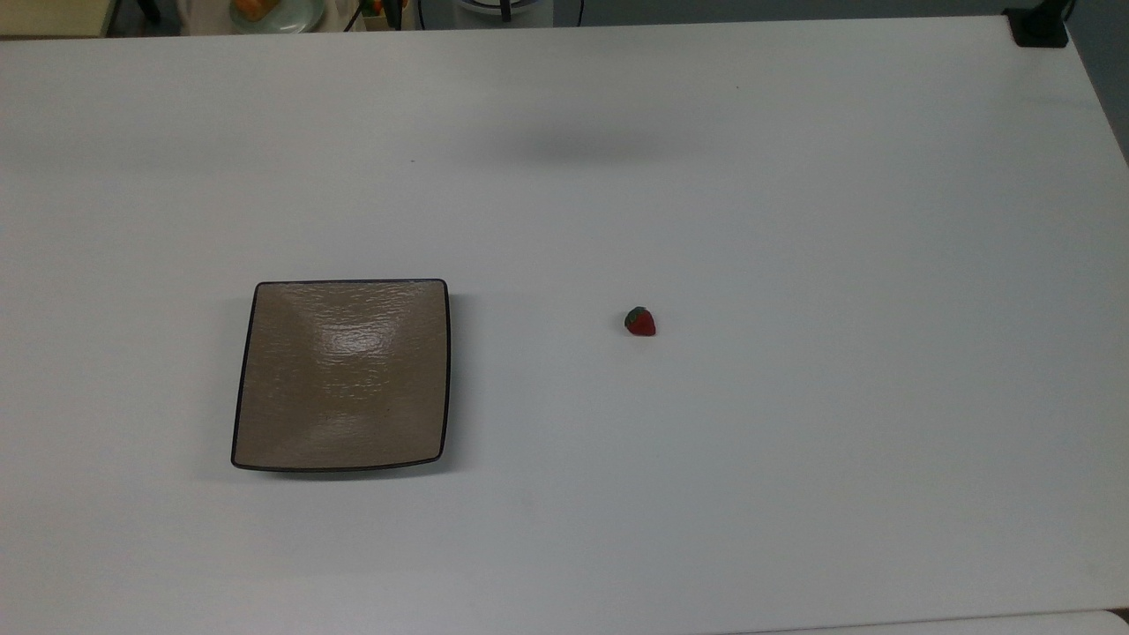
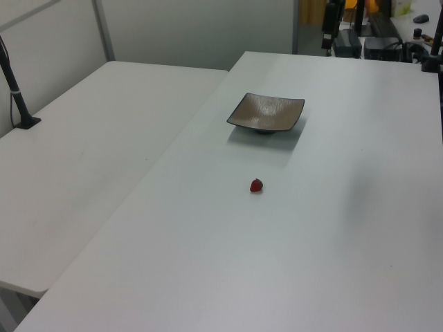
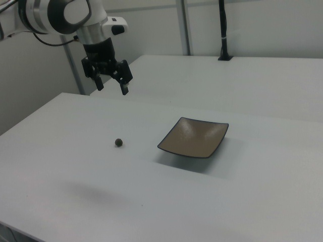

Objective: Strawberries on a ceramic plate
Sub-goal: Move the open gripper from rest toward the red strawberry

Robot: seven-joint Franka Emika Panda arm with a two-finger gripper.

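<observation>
A small red strawberry (image 1: pixel 641 322) with a dark green cap lies on the white table, to the right of the plate in the top view. The square tan-brown ceramic plate (image 1: pixel 344 375) with a thin black rim sits empty on the table's left half in that view. The left view has the strawberry (image 2: pixel 257 185) nearer than the plate (image 2: pixel 266 113). In the right view the strawberry (image 3: pixel 119 142) looks dark, left of the plate (image 3: pixel 194 137). My gripper (image 3: pixel 112 86) hangs open high above the table, well above and behind the strawberry, holding nothing.
A second white table (image 2: pixel 83 159) adjoins on the left view's left, with a black post (image 2: pixel 17 90) clamped on it. A black clamp (image 1: pixel 1039 28) sits at the table's far right corner in the top view. Equipment clutters the far edge (image 2: pixel 374 34).
</observation>
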